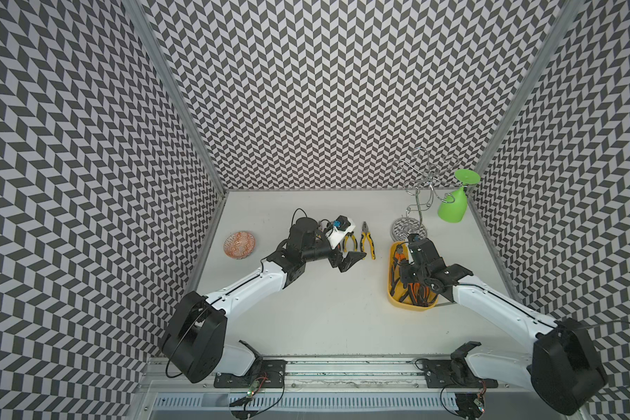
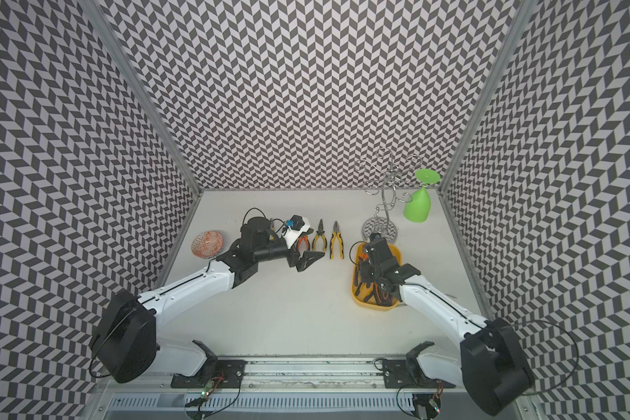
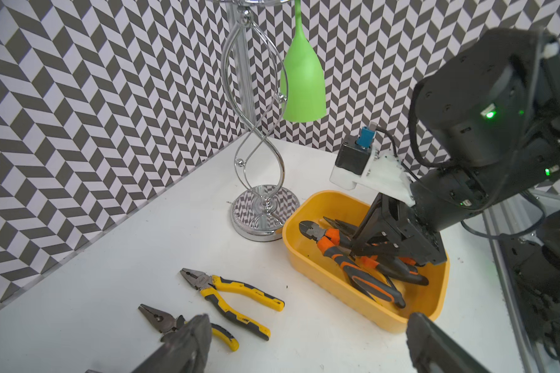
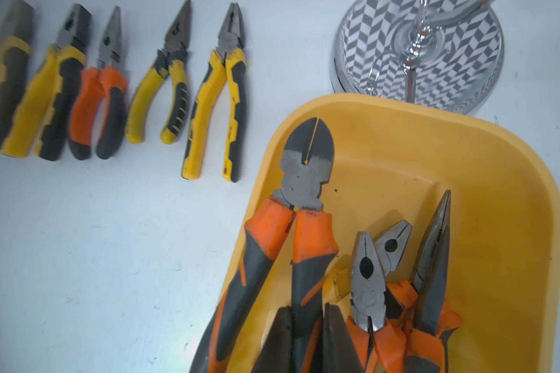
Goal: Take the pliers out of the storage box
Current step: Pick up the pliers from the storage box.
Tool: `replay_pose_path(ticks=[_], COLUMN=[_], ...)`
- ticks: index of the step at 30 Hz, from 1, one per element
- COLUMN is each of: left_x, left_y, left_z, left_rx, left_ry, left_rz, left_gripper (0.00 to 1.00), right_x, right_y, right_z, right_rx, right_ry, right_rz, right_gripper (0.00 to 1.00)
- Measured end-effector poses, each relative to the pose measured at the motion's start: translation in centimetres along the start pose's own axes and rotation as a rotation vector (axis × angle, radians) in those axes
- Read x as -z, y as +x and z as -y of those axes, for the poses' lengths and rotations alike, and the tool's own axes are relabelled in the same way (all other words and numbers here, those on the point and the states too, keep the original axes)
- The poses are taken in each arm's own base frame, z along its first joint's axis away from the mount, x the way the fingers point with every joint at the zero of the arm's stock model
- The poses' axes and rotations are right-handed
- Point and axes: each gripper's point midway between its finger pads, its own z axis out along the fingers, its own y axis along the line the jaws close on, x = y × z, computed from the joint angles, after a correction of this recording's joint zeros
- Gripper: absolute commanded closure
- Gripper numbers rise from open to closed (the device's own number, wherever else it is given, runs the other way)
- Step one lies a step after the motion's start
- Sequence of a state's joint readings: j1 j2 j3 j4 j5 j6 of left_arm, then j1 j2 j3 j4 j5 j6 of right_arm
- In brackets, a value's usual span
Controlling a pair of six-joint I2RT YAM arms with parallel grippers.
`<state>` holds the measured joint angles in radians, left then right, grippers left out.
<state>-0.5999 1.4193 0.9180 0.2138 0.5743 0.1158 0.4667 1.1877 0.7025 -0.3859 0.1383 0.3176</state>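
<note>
While our right gripper [image 4: 306,337] bites a handle in the tub [image 4: 466,135], the left gapes empty

Where its fingers [image 4: 277,345] meet, we see them clamped on one handle of the orange-and-black side cutters [image 4: 306,155], low inside the yellow tub. Beside the cutters, in the same tub, lie combination pliers [image 4: 367,274] and long-nose pliers [image 4: 434,252], both orange-handled, with another plier head [image 4: 396,239] tucked between them. How many more sit beneath, we cannot tell. The tub rests on the table [image 1: 324,320] at our right side, just beside the mirrored base of a chrome stand [image 1: 401,227], from which a green glass [image 1: 451,207] hangs upside down. Out on the table, near the tub but not touching it, a row of pliers [image 4: 99,97] lies side by side with noses toward the back wall: five in all, four yellow-and-black and one orange-and-black. Our left gripper [image 1: 350,262] hangs near the handle ends of that row, its jaws spread wide and holding nothing. Farther to our left, a patterned bowl [image 1: 239,244] stands alone by the wall
</note>
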Motion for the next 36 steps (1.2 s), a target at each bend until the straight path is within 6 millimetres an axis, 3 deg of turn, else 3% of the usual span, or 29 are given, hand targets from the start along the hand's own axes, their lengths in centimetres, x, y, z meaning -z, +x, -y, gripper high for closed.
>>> replay_pose_path(ticks=[3, 8, 11, 21, 23, 26, 30, 32, 35, 36], left_x=[-0.5, -2.6, -4.1, -9.1, -10.0, -11.3, -12.2, -12.4, -12.7, -12.7], left_y=[-0.8, 0.0, -0.3, -3.6, -3.9, -4.3, -4.7, -4.8, -5.1, -5.2], left_z=[-0.6, -2.2, -2.0, 2.4, 2.7, 2.7, 2.6, 2.6, 3.0, 3.2], left_rx=[0.082, 0.237, 0.35, 0.641, 0.693, 0.754, 0.815, 0.837, 0.863, 0.871], left_ry=[0.014, 0.026, 0.049, 0.171, 0.184, 0.199, 0.199, 0.196, 0.196, 0.193], left_rz=[0.046, 0.05, 0.062, 0.093, 0.088, 0.077, 0.058, 0.052, 0.036, 0.032], left_gripper=[0.02, 0.02, 0.02, 0.31, 0.41, 0.45, 0.61, 0.57, 0.42, 0.42], right_x=[1.4, 3.8, 5.0, 6.9, 7.2, 7.5, 7.7, 8.0, 8.8, 9.1], right_y=[-1.2, -2.8, -3.5, -3.7, -4.2, -4.5, -4.7, -5.1, -6.1, -6.5], right_z=[-0.5, -1.6, -2.5, -3.9, -4.1, -4.3, -4.3, -4.4, -4.5, -4.5], right_rx=[0.003, 0.043, 0.055, 0.061, 0.062, 0.061, 0.057, 0.05, 0.036, 0.031], right_ry=[-0.047, -0.13, -0.197, -0.33, -0.343, -0.352, -0.356, -0.358, -0.361, -0.359], right_rz=[0.081, 0.187, 0.263, 0.411, 0.434, 0.45, 0.454, 0.461, 0.479, 0.49], right_gripper=[1.0, 1.0, 1.0, 1.0, 1.0, 1.0, 1.0, 1.0, 1.0, 1.0])
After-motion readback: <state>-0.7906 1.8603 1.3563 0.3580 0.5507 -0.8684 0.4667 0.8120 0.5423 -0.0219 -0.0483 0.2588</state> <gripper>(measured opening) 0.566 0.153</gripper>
